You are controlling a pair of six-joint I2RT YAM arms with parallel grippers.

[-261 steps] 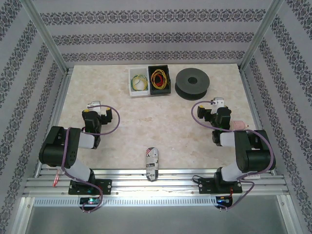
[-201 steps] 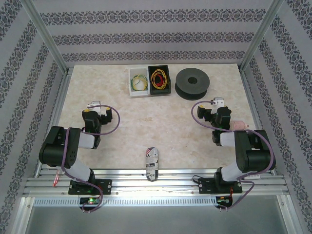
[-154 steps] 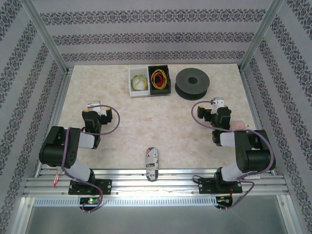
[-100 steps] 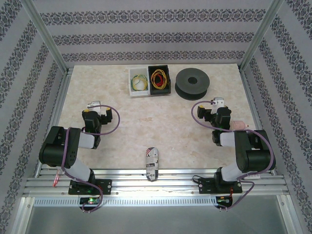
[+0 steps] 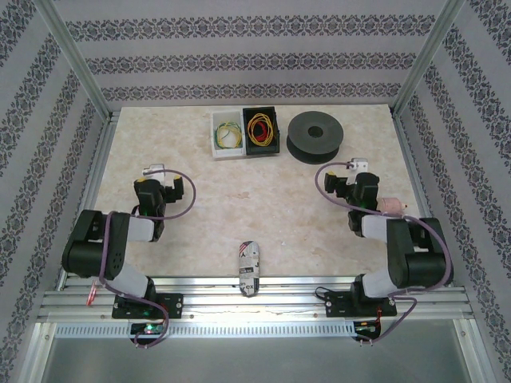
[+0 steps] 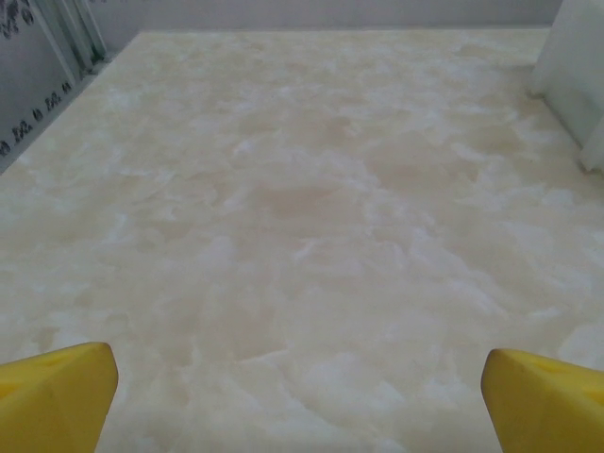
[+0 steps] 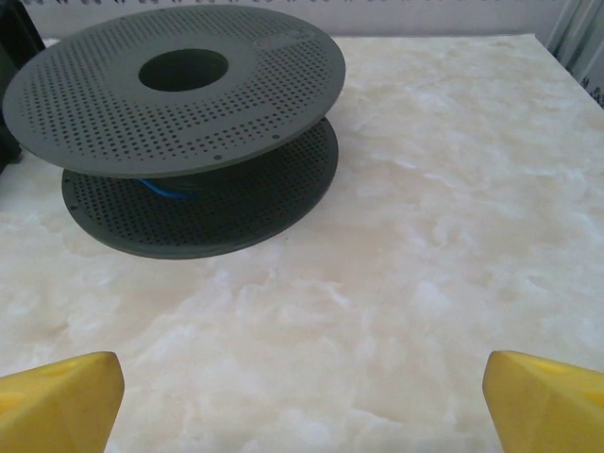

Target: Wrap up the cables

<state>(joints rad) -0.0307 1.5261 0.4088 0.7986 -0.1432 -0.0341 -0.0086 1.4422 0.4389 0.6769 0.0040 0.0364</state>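
Note:
Coiled yellow cables lie in two small bins at the back of the table: a yellow-green coil in the white bin and a yellow and red coil in the black bin. My left gripper is open over bare tabletop, its yellow fingertips wide apart with nothing between them. In the top view it sits at the left. My right gripper is open too, empty, facing a dark perforated spool. It stands just in front of that spool in the top view.
A small striped object lies at the near edge between the arm bases. A pink item sits beside the right arm. The white bin's wall shows at the left wrist view's right edge. Metal frame posts and patterned walls enclose the marble table.
Both arms have barely moved. Nothing was picked up or moved on the table.

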